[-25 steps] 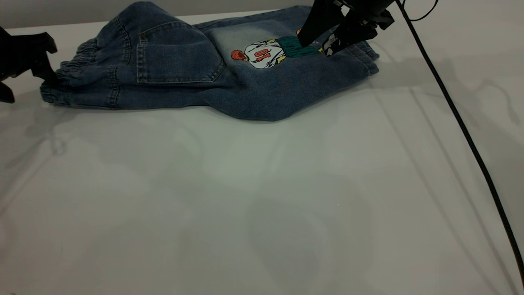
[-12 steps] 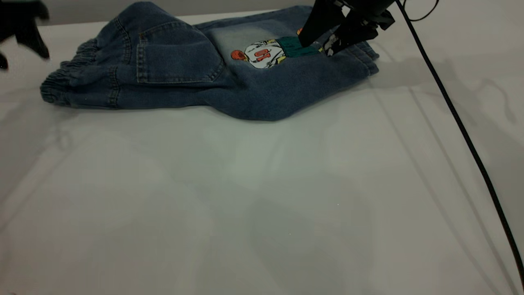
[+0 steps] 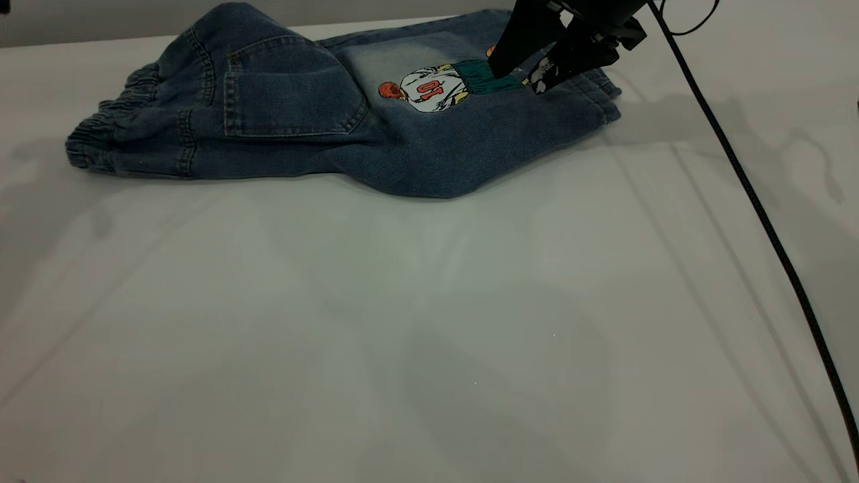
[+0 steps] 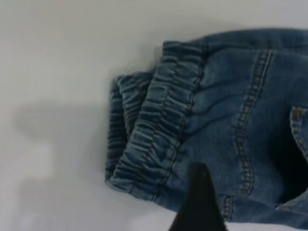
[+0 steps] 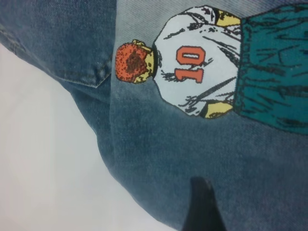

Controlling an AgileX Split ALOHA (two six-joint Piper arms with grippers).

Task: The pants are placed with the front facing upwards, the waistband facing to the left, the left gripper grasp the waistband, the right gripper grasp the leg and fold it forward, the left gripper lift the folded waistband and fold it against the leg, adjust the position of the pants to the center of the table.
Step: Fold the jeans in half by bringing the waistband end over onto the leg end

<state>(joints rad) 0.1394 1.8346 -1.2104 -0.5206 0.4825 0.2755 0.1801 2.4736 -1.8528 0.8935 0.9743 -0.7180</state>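
The blue denim pants (image 3: 295, 114) lie folded lengthwise at the far side of the white table (image 3: 429, 335), back pocket (image 3: 288, 94) up. The gathered waistband (image 3: 100, 134) points left and lies flat with nothing holding it. My left gripper is above the exterior view; in its wrist view one black finger (image 4: 198, 202) hangs over the waistband (image 4: 154, 130), nothing in its grip. My right gripper (image 3: 518, 79) hovers open just over the leg (image 3: 483, 127) near the hem, beside the cartoon figure print (image 3: 429, 87). That print (image 5: 192, 62) fills the right wrist view above one finger (image 5: 202, 207).
A black cable (image 3: 751, 194) runs from the right arm down across the table's right side to the near edge. The pants sit close to the table's far edge (image 3: 100, 43). Bare white tabletop stretches in front of them.
My left gripper has let go beside the waistband and risen up out of the exterior view. The pants and my right gripper have stayed in place.
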